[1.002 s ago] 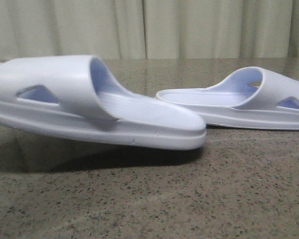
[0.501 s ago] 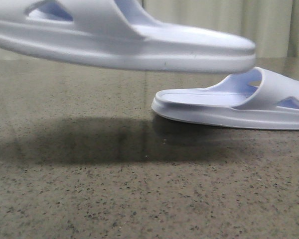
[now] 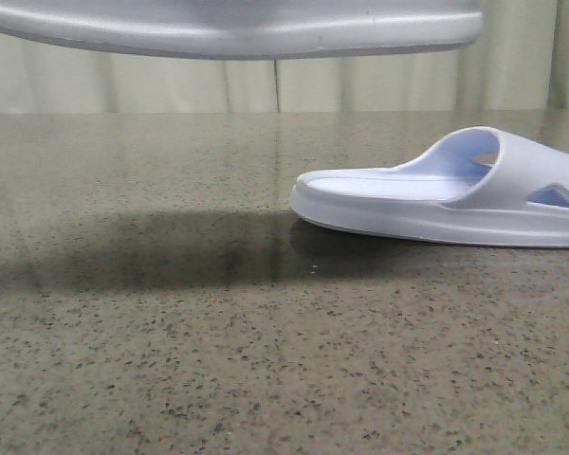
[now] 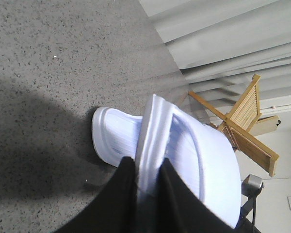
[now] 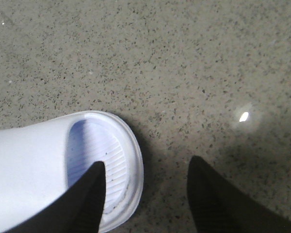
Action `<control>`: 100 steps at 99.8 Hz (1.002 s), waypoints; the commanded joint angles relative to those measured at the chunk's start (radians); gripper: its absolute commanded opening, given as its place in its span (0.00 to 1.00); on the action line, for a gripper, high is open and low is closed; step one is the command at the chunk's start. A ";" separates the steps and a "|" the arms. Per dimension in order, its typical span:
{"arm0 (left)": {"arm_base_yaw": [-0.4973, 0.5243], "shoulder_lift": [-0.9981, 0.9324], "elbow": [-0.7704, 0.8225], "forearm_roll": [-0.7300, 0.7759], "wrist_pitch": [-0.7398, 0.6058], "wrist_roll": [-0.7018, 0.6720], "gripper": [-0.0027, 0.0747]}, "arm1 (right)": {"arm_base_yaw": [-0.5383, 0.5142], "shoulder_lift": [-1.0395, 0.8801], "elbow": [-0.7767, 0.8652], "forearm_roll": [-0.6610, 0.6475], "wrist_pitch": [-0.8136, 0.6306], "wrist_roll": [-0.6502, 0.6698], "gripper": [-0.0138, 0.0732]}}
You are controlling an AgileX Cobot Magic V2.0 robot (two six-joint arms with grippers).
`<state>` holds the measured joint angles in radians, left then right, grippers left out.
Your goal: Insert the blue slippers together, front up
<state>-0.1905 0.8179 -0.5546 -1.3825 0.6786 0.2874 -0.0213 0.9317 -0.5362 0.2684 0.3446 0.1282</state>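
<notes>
— While the left gripper [image 4: 146,194] is clamped on the side edge of one slipper [image 4: 184,145], why is this slipper so high in the front view?

— I judge it is carried up so it can go over the other slipper [image 3: 455,194] without touching it. Only its sole [image 3: 237,28] shows at the top of the front view, well above the table [image 3: 171,360], with a wide shadow under it. The black fingers [image 4: 121,194] pinch the rim from both sides, so the sandal hangs on its edge in the left wrist view.

— And the second one?

— It lies flat on its sole at the right side of the table, strap to the right, heel end to the middle.

— Does the right gripper [image 5: 145,189] hold it?

— No. Its fingers [image 5: 89,199] are spread wide and hold nothing; one fingertip is over the rounded end of the lying slipper [image 5: 63,170], the other over bare table. Probably it waits there to steady or take this slipper.

— Any brand or writing?

— I can read none, neither on the straps nor on the sole. A wooden folding rack [image 4: 242,126] stands behind by the curtain [image 3: 360,81], also without a label.
</notes>
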 commanded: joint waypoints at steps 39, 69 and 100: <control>-0.008 -0.003 -0.038 -0.061 -0.022 0.004 0.06 | -0.002 0.094 -0.036 0.155 -0.105 0.003 0.53; -0.008 -0.003 -0.038 -0.061 -0.022 0.004 0.06 | -0.002 0.153 -0.036 0.246 -0.099 0.003 0.52; -0.008 -0.003 -0.038 -0.057 -0.022 0.004 0.06 | -0.001 0.176 -0.036 0.376 -0.084 0.003 0.52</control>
<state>-0.1905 0.8179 -0.5546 -1.3825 0.6610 0.2918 -0.0213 1.1142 -0.5373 0.6037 0.3017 0.1323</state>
